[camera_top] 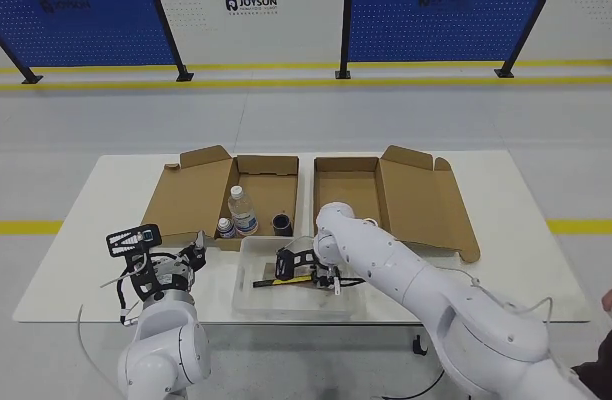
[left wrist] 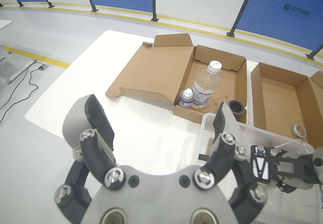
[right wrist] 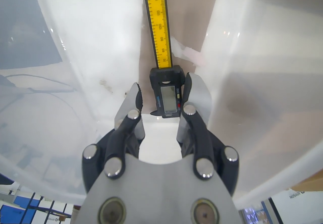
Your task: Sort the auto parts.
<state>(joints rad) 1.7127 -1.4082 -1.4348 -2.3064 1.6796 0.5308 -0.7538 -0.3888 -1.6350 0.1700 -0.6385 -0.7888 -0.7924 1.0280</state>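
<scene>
Right gripper: half-open, lowered into the plastic bin, straddling the digital caliper at its display head; one pad almost touching, the other apart, nothing gripped yet
Digital caliper: flat on the bin floor, yellow scale running straight ahead of the fingers; the blocky head looks the surest hold
Left gripper: spread wide, empty, just beside the bin, likely out of the way

The left arm is folded close to the body, and the left claw is raised with its fingers spread wide. The right arm stretches inward across the front. Its wrist is turned down, and the right claw is lowered with its fingers narrowly parted.
</scene>
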